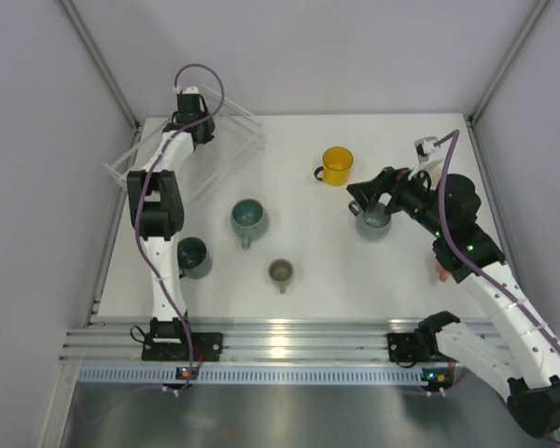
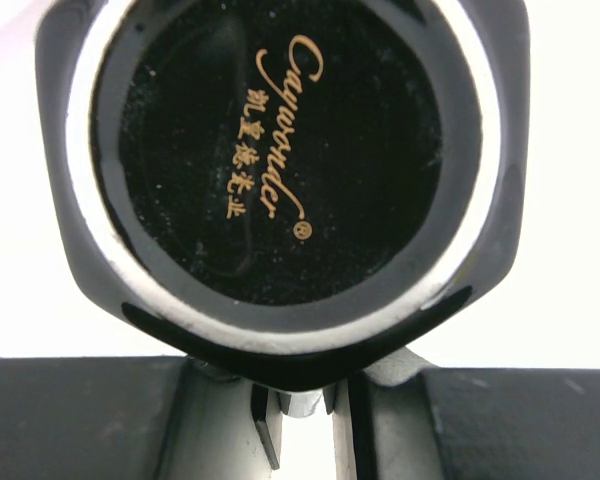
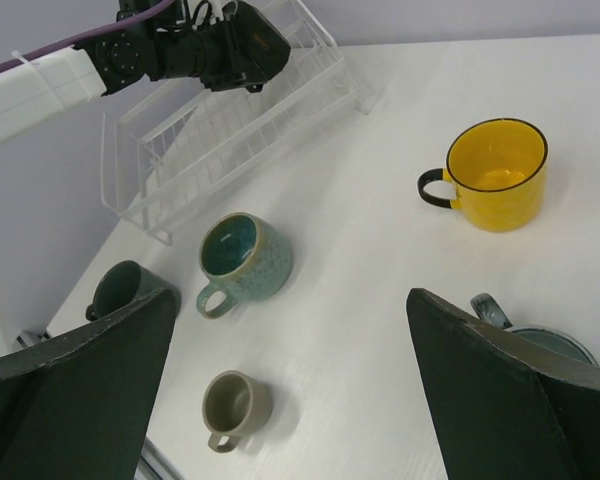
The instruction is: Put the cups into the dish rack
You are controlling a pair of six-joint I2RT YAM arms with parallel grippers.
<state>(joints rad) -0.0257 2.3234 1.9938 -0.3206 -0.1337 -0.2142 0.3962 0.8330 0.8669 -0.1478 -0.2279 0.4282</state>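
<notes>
L claw [image 2: 305,420] nearly shut, pinching black cup [image 2: 280,150]; cup's base w/ gold lettering fills L wrist view; in top view that claw is over the far end of the dish rack [image 3: 240,130], a clear rack lying askew at 10 o'clock on table [image 1: 401,280]; can't tell if cup touches the bars; dk-green mug [image 1: 192,257] upright at 8 o'clock; teal mug [image 1: 248,217] near centre, handle to 6 o'clock; olive cup [image 1: 280,272] at 6 o'clock, apart from teal; yellow mug [image 1: 337,165] at 1 o'clock, handle to 9 o'clock; grey-blue mug [image 1: 373,227] at 3 o'clock; R claw [image 1: 373,198] right above it, jaws spread wide, gripping nothing; R wrist view shows that mug partly hidden behind one finger.
</notes>
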